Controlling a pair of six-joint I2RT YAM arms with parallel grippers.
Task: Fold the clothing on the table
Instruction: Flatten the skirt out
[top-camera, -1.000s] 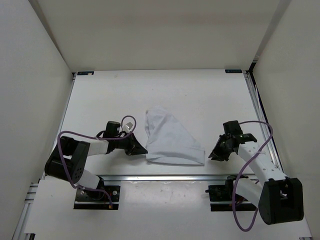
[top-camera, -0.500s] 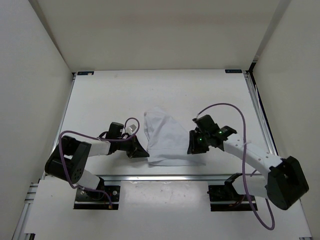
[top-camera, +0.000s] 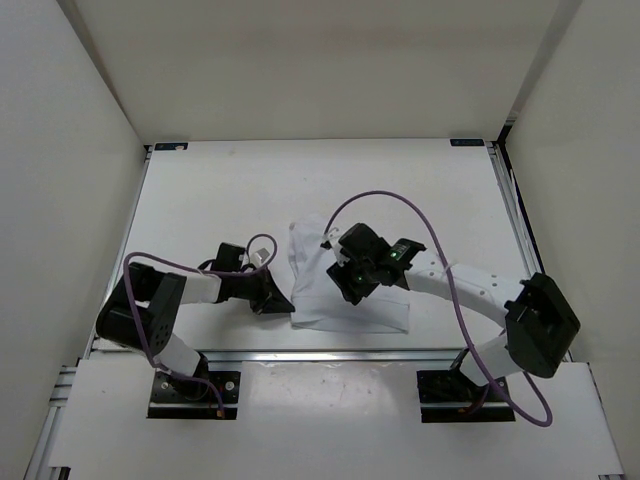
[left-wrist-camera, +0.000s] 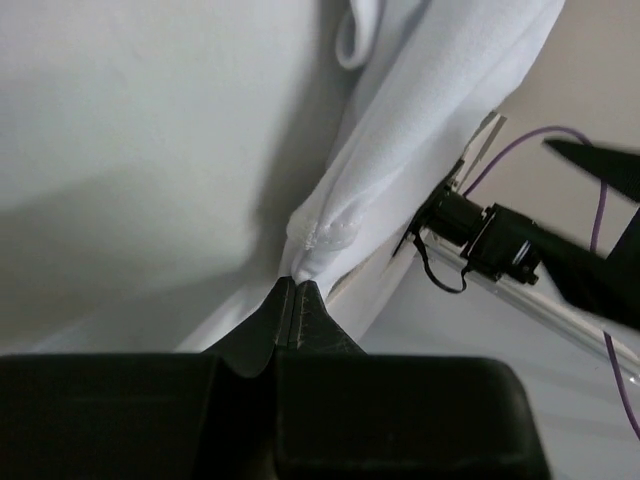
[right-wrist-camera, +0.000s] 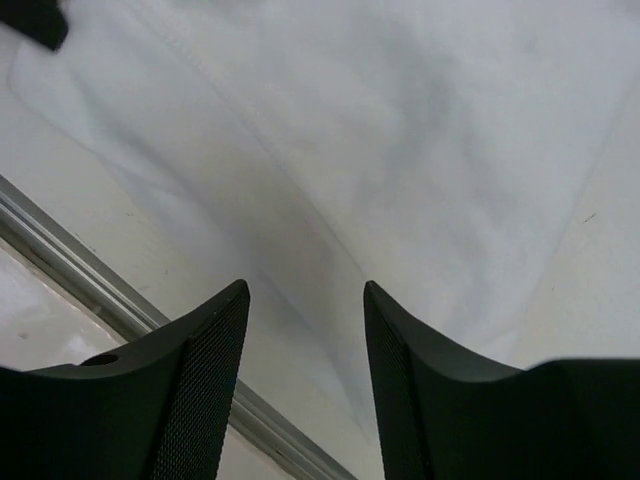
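The white clothing (top-camera: 312, 268) lies bunched in a rough triangle on the table (top-camera: 420, 190), near its front middle. My left gripper (top-camera: 287, 301) sits low at the garment's near-left corner and is shut on a pinched hem fold, seen close in the left wrist view (left-wrist-camera: 297, 285); from there the clothing (left-wrist-camera: 430, 90) stretches away. My right gripper (top-camera: 346, 287) hovers over the garment's middle and hides part of it. In the right wrist view its fingers (right-wrist-camera: 305, 290) stand open above the clothing (right-wrist-camera: 400, 130), nothing between them.
The aluminium front rail (top-camera: 330, 352) runs just in front of the garment's near edge and shows in the right wrist view (right-wrist-camera: 60, 255). Purple cables (top-camera: 385, 198) loop above the right arm. White walls enclose the table on three sides.
My right arm has swung left from the table's right side to over the clothing, and its jaws have opened. The left gripper has kept its pinch on the corner, almost unmoved.
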